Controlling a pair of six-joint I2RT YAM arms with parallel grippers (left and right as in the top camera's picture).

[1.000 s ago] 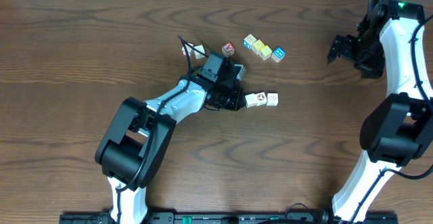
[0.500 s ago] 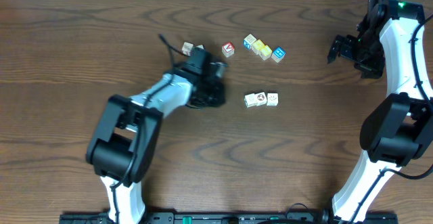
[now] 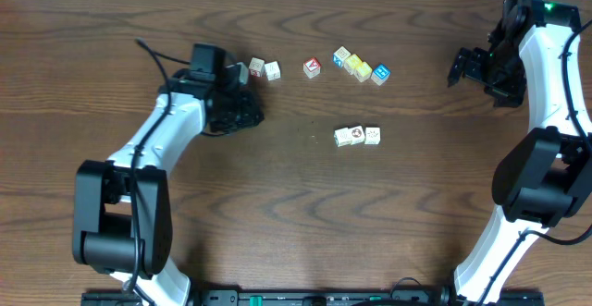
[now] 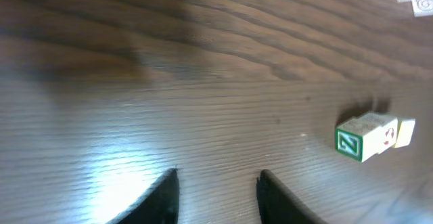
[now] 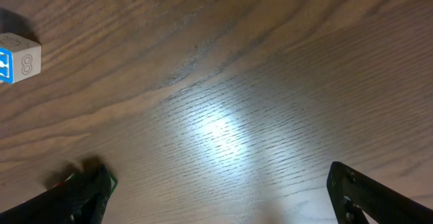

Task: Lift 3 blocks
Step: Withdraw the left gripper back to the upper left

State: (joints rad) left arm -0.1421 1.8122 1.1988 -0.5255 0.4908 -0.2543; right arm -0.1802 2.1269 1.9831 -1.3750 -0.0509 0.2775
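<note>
Evidently left pincer [image 4: 218, 180] and right pincer [image 5: 218, 173] gape empty; blocks [image 3: 357, 136] form a side-to-side row.

soft glare on table [image 5: 216, 126], left wrist view blurry

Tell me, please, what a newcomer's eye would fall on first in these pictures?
Probably the three cream blocks lying in a tight row at mid-table, with no arm near them. Farther back runs a looser line of coloured cubes. The left end effector is open and empty at the upper left beside two pale cubes; the right end effector gapes at the far right.
</note>
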